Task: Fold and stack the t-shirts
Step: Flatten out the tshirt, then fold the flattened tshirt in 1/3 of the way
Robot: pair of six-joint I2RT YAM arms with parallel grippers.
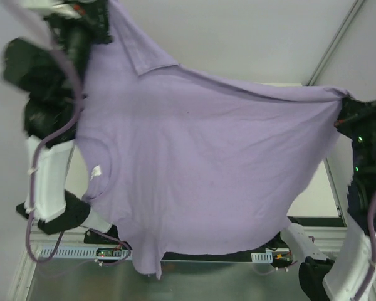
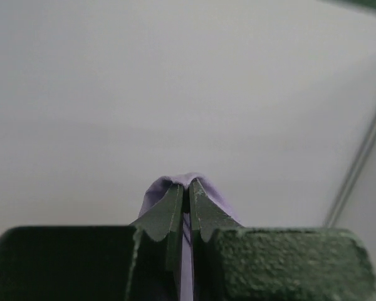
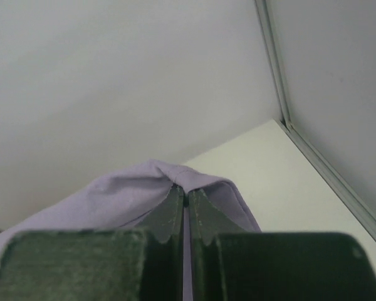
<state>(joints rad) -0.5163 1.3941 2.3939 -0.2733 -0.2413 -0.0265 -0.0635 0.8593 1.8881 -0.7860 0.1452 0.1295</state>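
The lavender purple t-shirt (image 1: 200,169) hangs spread wide in the air between both arms and fills most of the top view. My left gripper (image 1: 103,15) is raised at the top left and is shut on one edge of the shirt (image 2: 175,188). My right gripper (image 1: 346,108) is at the right and is shut on the opposite edge (image 3: 131,194). A collar with a white label (image 1: 96,171) shows at the shirt's left side. The pink and beige shirts are out of view.
The pale table (image 1: 316,200) shows at the left and right under the shirt, with a metal frame rail (image 1: 335,37) behind it. The arm bases and cables (image 1: 50,182) stand at the near edge.
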